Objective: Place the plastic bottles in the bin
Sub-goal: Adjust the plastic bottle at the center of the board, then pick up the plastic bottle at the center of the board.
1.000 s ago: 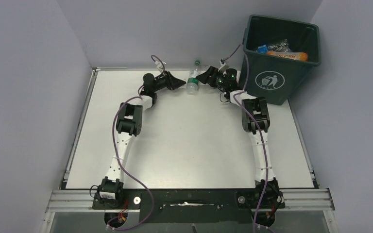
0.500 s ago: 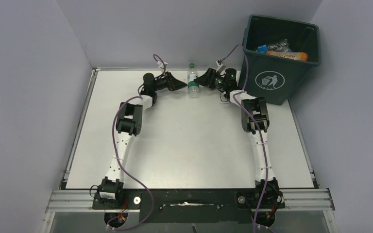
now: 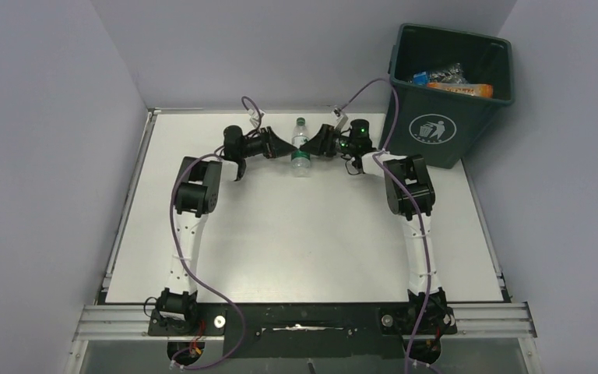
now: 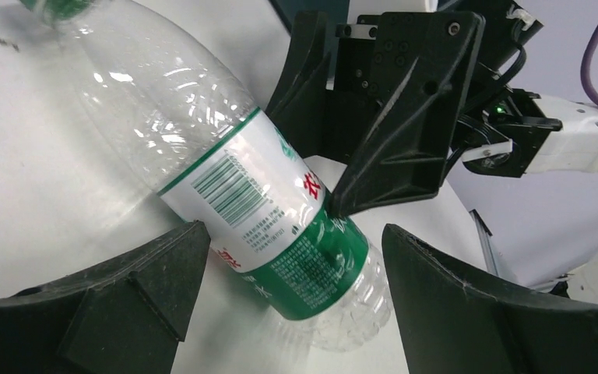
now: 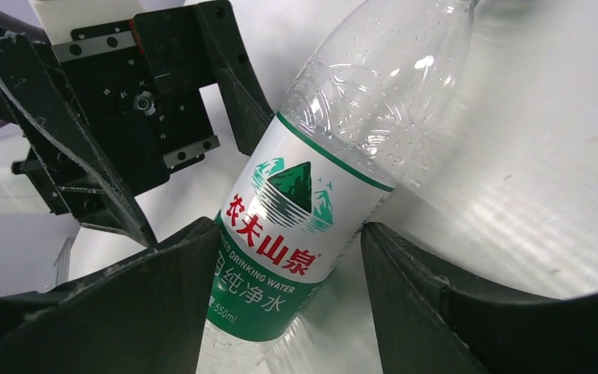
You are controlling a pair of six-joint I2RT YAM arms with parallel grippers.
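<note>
On white table [image 3: 311,241], left of the bin [image 3: 452,128]: clear plastic bottle [image 3: 300,149], green-and-white label, lying flat, cap at the far end. Left gripper [image 3: 286,146] on the side away from the bin, fingers spread wide around the label end, gripping nothing. Right gripper [image 3: 314,143] on the bin side, only part open, one fingertip against the label or just short of it; cannot tell which. Inside the bin, farther back: other bottles [image 3: 436,76], one orange [image 3: 461,89].

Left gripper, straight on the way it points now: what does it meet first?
The left gripper would first meet the green-labelled bottle, which lies between its spread fingers. The right gripper sits close behind, though depth is unclear.
</note>
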